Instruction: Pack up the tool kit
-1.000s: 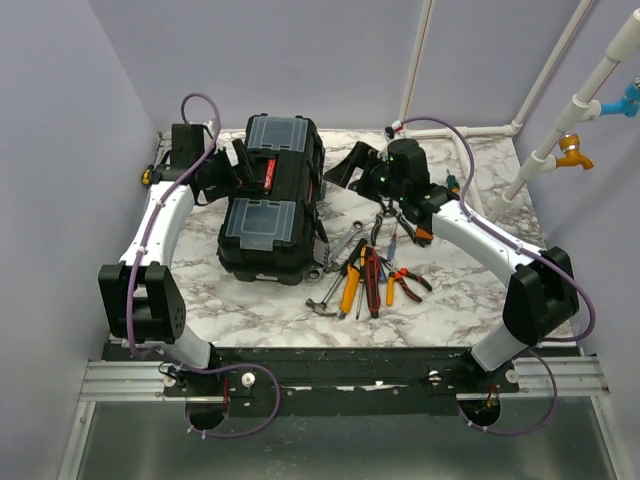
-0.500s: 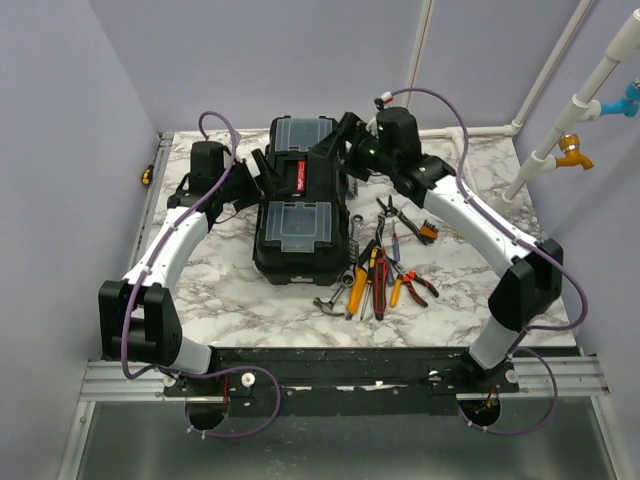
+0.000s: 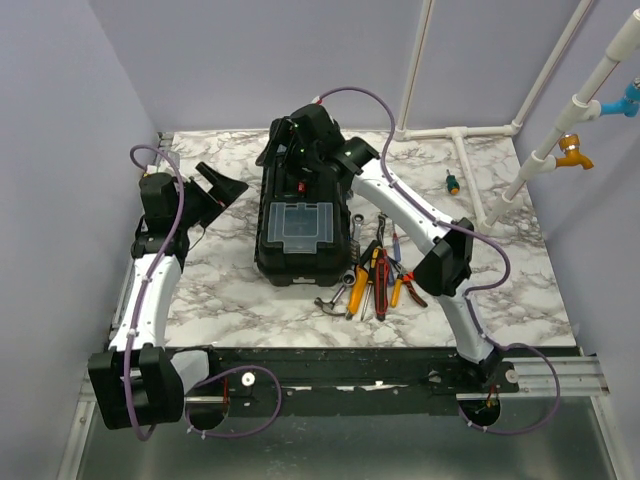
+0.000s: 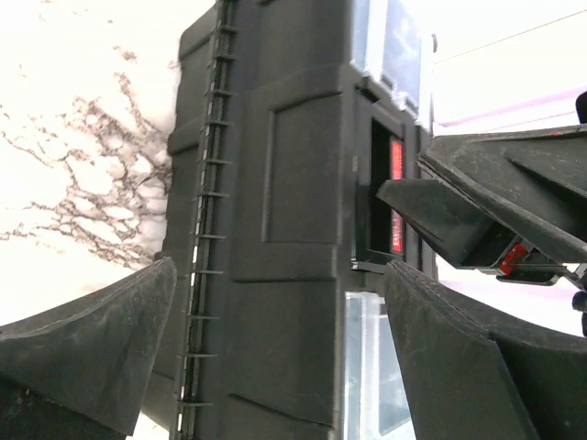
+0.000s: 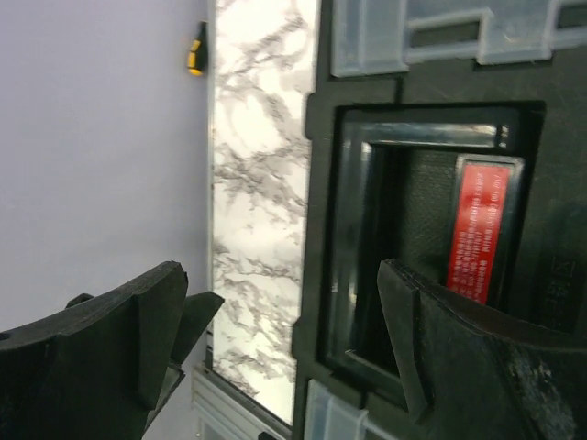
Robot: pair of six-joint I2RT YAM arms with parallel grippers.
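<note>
The black toolbox lies shut in the middle of the table, its clear-lidded compartment facing up. My right gripper hangs open over the box's back half. In the right wrist view its jaws straddle the left rim of the handle recess, beside the red label. My left gripper stands open to the left of the box, apart from it. The left wrist view looks along the box's side wall between the spread jaws. The hand tools lie in a pile right of the box.
A small screwdriver lies at the back right near the white pipe frame. Another yellow-and-black screwdriver lies at the table's left edge by the wall. The right arm's elbow hangs over the tool pile.
The toolbox has slid to the right. My right arm swung left across the box's back, and its gripper now hangs over the lid. The left gripper drew back to the left, off the box.
</note>
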